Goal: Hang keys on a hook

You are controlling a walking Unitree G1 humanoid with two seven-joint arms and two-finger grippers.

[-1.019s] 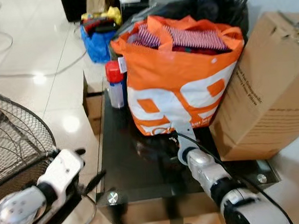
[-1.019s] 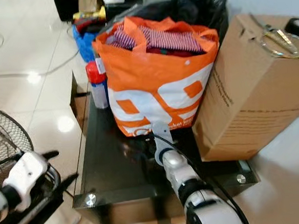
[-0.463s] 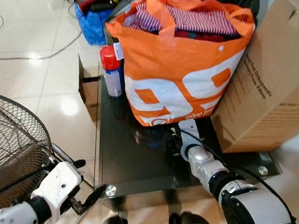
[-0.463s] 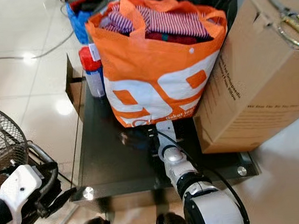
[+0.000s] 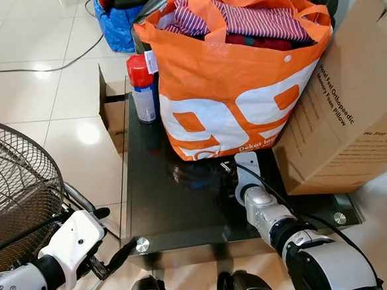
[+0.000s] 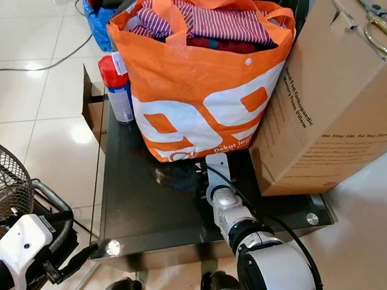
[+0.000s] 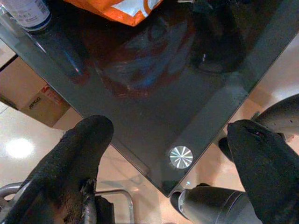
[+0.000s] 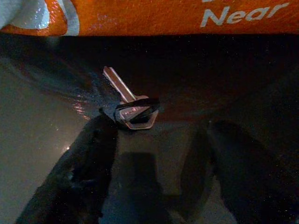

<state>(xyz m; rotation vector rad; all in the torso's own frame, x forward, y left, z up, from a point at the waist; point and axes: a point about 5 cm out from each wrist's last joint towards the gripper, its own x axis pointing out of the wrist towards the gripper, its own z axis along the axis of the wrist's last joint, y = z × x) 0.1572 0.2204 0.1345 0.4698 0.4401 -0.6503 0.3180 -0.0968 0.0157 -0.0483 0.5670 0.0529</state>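
Your right gripper (image 8: 154, 158) rests on the table (image 5: 178, 212), jaws apart, one finger (image 8: 88, 154) touching the key (image 8: 133, 109) at its 11 o'clock. Left gripper (image 7: 168, 154) jaws: wide apart, empty.

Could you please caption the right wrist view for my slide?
Right claw, open, poised at a key lying on the dark glass table beside the orange bag.
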